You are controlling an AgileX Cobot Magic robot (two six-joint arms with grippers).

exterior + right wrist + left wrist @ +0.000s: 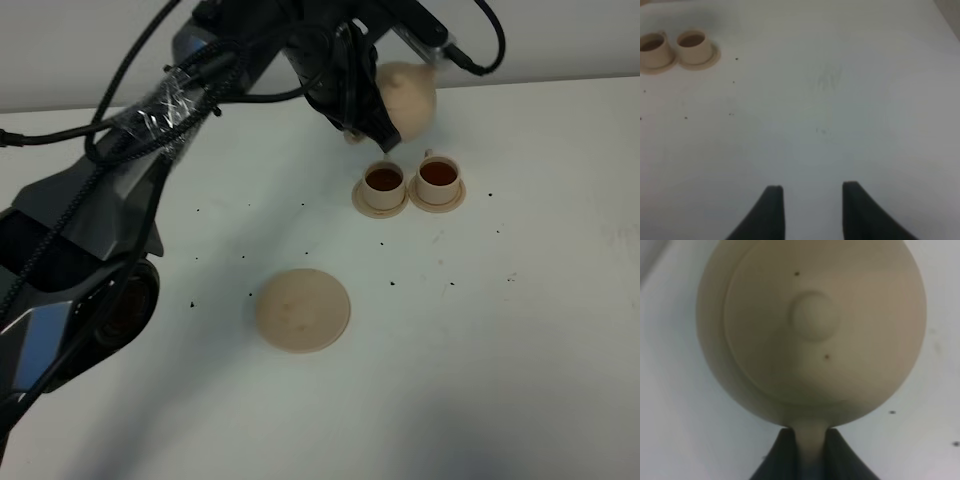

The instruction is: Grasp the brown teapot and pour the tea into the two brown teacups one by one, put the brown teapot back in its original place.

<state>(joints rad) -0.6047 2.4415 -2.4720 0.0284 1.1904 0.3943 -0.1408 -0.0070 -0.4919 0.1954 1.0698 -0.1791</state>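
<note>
Tea already fills both teacups [383, 182] [438, 176], so the left end effector [811, 450], clamped on the teapot [408, 97] handle, holds it aloft at their 12 o'clock, its saucer [302, 309] waiting at 7 o'clock, while the right end effector [812, 200] idles open.

White table [520, 380] filling nearly the whole frame, matte, lit evenly from above. Small dark specks [243, 257] scattered across centre and right of the surface. Soft grey shadows at lower left and along the bottom edge. Pale wall [560, 40] as a narrow band across the upper edge, meeting the table's far edge in a slightly slanted line, higher at right. Faint smudges on the tabletop at far right.
</note>
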